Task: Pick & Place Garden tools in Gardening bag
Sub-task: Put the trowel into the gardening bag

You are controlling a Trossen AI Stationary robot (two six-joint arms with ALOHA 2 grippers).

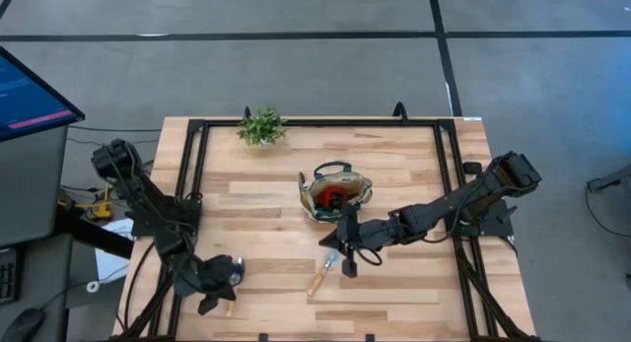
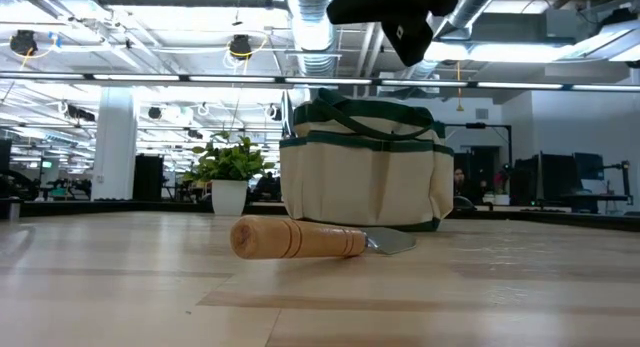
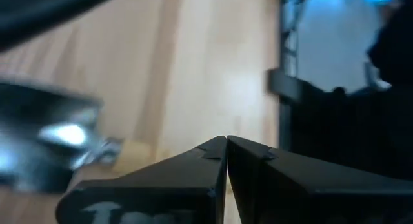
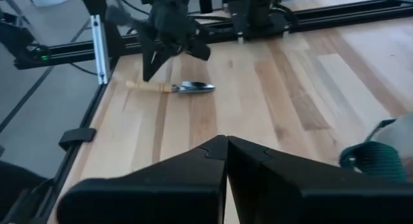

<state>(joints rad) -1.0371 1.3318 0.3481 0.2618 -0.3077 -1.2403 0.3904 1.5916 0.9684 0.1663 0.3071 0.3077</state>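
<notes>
Your right gripper [image 1: 347, 268] hovers closed and empty beside the gardening bag [image 1: 335, 192], near a wooden-handled trowel [image 1: 320, 276]. Your left gripper [image 1: 215, 301] is closed too, over a second trowel [image 4: 171, 87].

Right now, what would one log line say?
left hand: shut, over trowel | right hand: shut, empty | bag: upright

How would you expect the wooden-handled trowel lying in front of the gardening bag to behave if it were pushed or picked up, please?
The trowel has a round, smooth wooden handle lying flat on the table, so a sideways push would probably roll it. Its metal head looks rigid; it should lift stiffly, perhaps dipping at the head. The smooth handle might slip in a light grip.
</notes>
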